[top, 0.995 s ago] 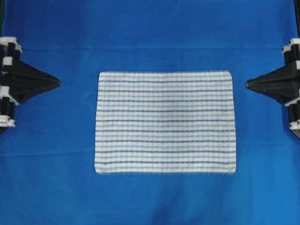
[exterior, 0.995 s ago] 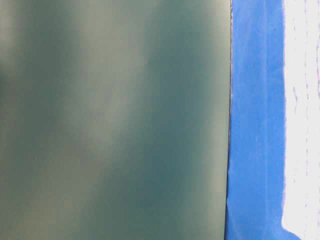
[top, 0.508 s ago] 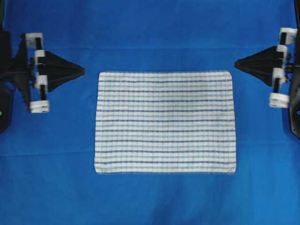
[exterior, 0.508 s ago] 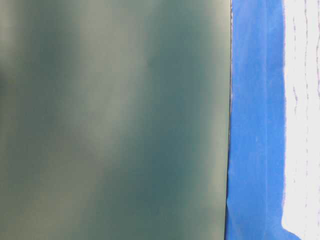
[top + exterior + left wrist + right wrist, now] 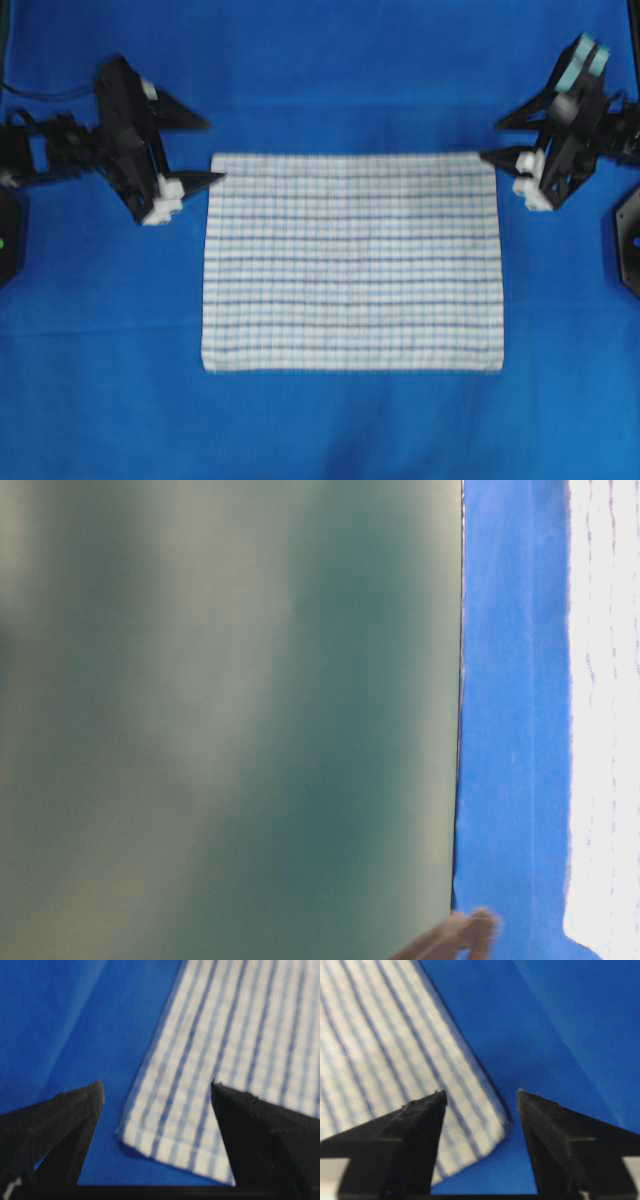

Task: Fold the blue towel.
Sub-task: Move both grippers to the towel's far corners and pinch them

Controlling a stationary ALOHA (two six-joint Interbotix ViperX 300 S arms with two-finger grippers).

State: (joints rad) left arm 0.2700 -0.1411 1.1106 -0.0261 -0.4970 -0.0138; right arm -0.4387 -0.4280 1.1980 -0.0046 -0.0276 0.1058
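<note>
White woven towel with blue check stripes [image 5: 352, 262] lay flat on blue-covered tabletop [image 5: 330, 60]; my left gripper [image 5: 196, 152] and right gripper [image 5: 505, 140] jaws spread wide, empty, straddling far corners.

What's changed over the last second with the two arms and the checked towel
Both arms swung in from the table's sides toward the far corners of the blue towel. The left gripper and the right gripper went from shut to open, each with its jaws apart around a corner. Nothing has been taken hold of. The towel lies flat and unfolded where it was on the blue table covering.
</note>
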